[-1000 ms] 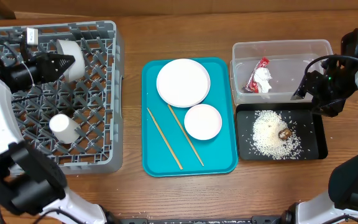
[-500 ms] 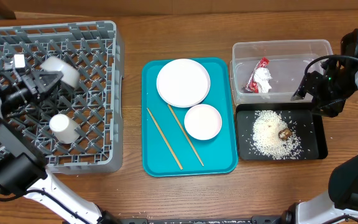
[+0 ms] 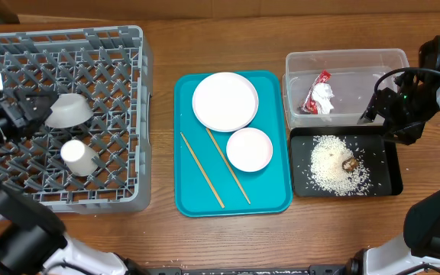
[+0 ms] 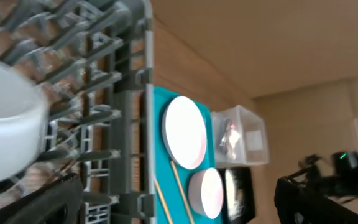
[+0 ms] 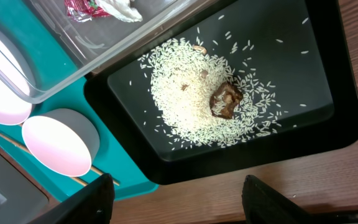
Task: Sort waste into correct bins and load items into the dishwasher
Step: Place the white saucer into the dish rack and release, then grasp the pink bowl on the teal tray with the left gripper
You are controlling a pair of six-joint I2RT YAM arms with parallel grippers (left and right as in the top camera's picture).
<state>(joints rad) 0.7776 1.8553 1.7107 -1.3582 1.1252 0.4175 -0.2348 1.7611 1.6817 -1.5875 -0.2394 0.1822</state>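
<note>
**Wooden table: rack at the left edge, bins toward the right**

The table point(image 3: 159, 30) is brown wood with a visible grain, and it fills nearly the whole overhead view. The grey dish rack point(image 3: 121, 53) takes the far left corner and runs down the left edge. In it a grey-white bowl point(image 3: 69, 111) lies tilted on the lattice, with a small white cup point(image 3: 79, 156) just beside it, closer to the robot's edge. The left pincer point(image 4: 178, 186) hangs released beside the bowl, its fingers point(image 4: 42, 202) spread wide. Whether one of them touches the bowl cannot be told.

Mid-table lies a teal tray point(image 3: 186, 191) bearing the large white plate point(image 3: 224, 101), the small dish point(image 3: 249, 149) and two chopsticks point(image 3: 202, 169). Toward the right edge the clear tub point(image 3: 342, 57) holds the red-and-white wrapper point(image 3: 319, 98). Just beside it, on the robot's side, the black tray point(image 3: 388, 172) holds a heap of rice point(image 3: 334, 164) and a brown scrap point(image 3: 350, 163). The right pincer point(image 5: 178, 183) hangs released over the black tray, grasping nothing.
</note>
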